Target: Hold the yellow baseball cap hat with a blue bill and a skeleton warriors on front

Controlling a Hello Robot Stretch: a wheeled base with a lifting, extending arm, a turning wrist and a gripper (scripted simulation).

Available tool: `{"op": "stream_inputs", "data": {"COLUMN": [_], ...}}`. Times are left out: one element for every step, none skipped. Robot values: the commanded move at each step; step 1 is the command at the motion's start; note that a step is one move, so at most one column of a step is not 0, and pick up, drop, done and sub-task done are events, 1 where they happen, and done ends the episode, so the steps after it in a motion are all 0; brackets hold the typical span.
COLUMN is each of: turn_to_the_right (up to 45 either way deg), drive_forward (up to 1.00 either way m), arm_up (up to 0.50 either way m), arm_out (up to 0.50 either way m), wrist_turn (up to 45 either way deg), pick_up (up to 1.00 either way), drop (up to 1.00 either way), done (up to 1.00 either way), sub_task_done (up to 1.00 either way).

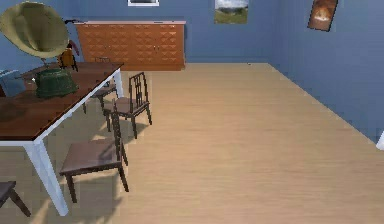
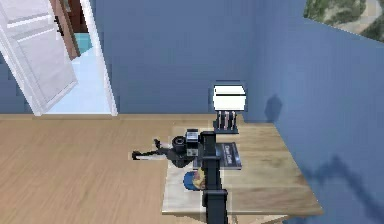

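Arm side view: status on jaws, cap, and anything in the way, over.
Jaws past table edge, bare floor behind, holding nothing. Cap unconfirmed: small blue blob on table by arm. White-topped object at far edge.

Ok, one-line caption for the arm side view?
Arm over a small wooden table beside a blue wall, gripper near the table's left edge.
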Motion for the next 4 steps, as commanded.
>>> {"op": "stream_inputs", "data": {"turn_to_the_right": [0.0,0.0,0.0,0.0], "drive_forward": [0.00,0.00,0.00,0.00], "arm_up": [0.00,0.00,-0.30,0.00], "arm_out": [0.00,0.00,0.00,0.00], "wrist_turn": [45.0,9.0,0.0,0.0], "pick_up": [0.00,0.00,0.00,1.00], "drop": [0.00,0.00,0.00,0.00], "done": [0.00,0.00,0.00,0.00], "sub_task_done": [0.00,0.00,0.00,0.00]}}
